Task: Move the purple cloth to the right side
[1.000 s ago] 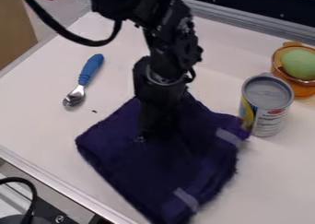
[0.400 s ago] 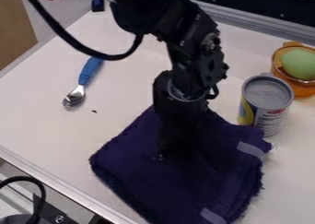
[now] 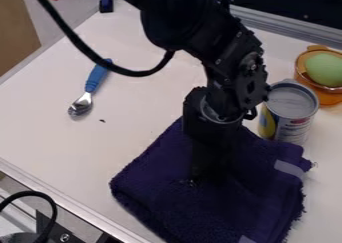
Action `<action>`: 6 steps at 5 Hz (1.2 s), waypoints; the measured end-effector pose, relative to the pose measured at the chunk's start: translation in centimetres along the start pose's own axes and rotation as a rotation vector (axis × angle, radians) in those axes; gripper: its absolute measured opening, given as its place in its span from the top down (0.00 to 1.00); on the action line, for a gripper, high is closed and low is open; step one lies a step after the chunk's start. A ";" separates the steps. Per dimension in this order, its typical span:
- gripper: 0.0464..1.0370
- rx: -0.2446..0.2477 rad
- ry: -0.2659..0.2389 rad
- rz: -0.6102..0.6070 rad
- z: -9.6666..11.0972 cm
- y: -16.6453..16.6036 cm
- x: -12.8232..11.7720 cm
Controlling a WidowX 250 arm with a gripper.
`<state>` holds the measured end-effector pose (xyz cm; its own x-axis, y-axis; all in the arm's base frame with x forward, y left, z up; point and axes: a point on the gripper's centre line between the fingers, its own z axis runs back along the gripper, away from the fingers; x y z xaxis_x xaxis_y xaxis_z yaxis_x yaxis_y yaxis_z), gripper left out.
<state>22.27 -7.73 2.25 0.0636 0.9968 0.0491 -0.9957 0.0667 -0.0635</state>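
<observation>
At the right edge of the camera view, 1 orange see-through bowl (image 3: 328,97) holds 1 rounded green object (image 3: 326,69). Nearer the viewer and left of it, 1 can (image 3: 292,129) stands upright, its round top grey, its label part yellow, part white. Whether the can holds anything cannot be told.

Arm pose: the black arm (image 3: 190,29) enters at the top edge, slants down and rightward, then bends at the wrist. From there the gripper (image 3: 202,173) hangs steeply down, tip over the upper middle of the purple cloth (image 3: 153,192). State of the gripper, wide or narrow or gripping cloth: cannot tell, dark on dark. A black cable (image 3: 67,32) loops beside the arm.

Cloth position: lower middle to lower right, lying on the white table (image 3: 53,137), with 2 pale strips near its right side. Its upper right part lies just beside the can's base; contact unclear.

Well left of the gripper: 1 metal utensil (image 3: 82,104) with a blue handle.
</observation>
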 end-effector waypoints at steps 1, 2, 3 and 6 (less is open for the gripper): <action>0.82 0.021 -0.001 -0.024 0.1 0.2 0.0; 0.59 0.044 0.009 -0.033 0.2 0.4 0.3; 0.30 0.030 0.027 -0.072 0.6 -0.2 0.3; 0.04 -0.056 0.107 -0.383 5.0 -0.9 1.3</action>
<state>22.92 -6.69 7.38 0.4388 0.8983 -0.0244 -0.8938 0.4335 -0.1151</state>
